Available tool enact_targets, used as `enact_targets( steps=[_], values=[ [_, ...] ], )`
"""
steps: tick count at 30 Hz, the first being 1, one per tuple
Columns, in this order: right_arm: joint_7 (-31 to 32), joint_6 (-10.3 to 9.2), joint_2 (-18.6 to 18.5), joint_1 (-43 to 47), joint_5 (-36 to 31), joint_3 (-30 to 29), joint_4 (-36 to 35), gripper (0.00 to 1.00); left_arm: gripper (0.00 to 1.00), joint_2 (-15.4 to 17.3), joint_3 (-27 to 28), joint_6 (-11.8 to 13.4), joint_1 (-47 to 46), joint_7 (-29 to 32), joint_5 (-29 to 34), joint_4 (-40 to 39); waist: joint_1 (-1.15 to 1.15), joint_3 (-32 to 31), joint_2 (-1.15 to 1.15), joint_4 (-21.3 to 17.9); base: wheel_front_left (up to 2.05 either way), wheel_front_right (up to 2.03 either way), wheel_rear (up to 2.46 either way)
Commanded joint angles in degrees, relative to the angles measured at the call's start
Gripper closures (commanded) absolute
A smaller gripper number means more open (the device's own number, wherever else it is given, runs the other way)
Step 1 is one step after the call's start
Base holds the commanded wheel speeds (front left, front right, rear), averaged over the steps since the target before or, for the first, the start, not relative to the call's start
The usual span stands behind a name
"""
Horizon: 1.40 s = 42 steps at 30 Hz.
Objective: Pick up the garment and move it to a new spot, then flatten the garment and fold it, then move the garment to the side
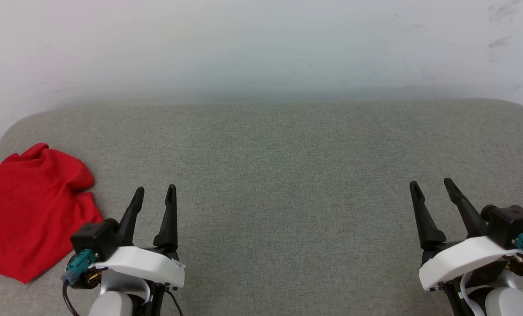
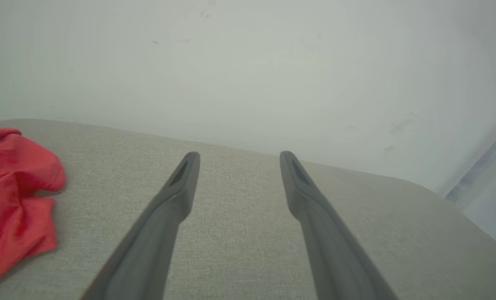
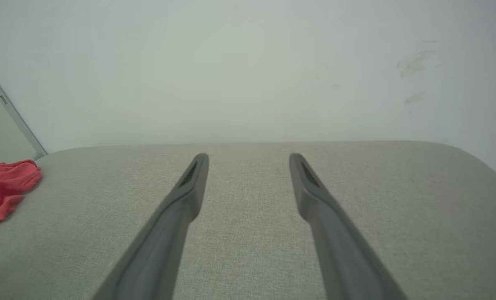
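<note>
The garment (image 1: 28, 210), a crumpled red heap, is lying at nine o'clock on the grey padded surface (image 1: 287, 175). The left gripper (image 1: 155, 188), at seven o'clock just beside it, and the right gripper (image 1: 431, 182), at four o'clock, are hovering with fingers spread apart, holding nothing.

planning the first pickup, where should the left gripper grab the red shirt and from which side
Probably the bunched lobe along the right edge of the garment, nearest the left gripper. It stands up rumpled off the grey surface, so the open fingers could straddle it. Come from above and from the garment's right; the rest looks flatter.
</note>
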Motion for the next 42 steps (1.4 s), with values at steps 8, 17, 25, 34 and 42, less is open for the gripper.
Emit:
enact_targets(
  steps=[8,17,25,34,42],
  values=[
    [0.35,-0.01,0.55,0.65,-4.84,-0.74,-1.33,0.00,0.00,0.30,-0.27,0.01,-1.19,-1.40,5.12,0.51,0.00,0.22,0.00,0.08,0.00,0.00,0.00],
    [0.03,-0.02,0.91,1.03,-7.60,-1.58,-2.15,0.00,0.00,0.35,-0.62,0.01,-1.44,-2.34,8.17,1.26,0.00,0.29,0.00,0.21,0.00,0.00,0.00],
    [-0.50,-0.02,1.09,1.64,-9.59,-2.40,-3.00,0.00,0.00,0.33,-1.17,0.01,-1.60,-3.23,10.45,2.16,0.00,0.26,0.00,0.72,0.00,0.00,0.00],
    [-1.30,-0.02,1.10,2.39,-10.78,-3.15,-3.75,0.00,0.00,0.51,-1.73,0.01,-1.97,-4.14,12.64,2.68,0.00,0.11,0.00,3.13,0.00,0.00,0.00],
    [-1.39,-0.03,1.09,2.17,-9.99,-2.13,-3.68,0.00,0.00,0.46,-0.89,0.00,-2.51,-4.06,11.67,2.97,0.00,0.26,0.00,8.69,0.00,0.00,0.00]
  ],
)
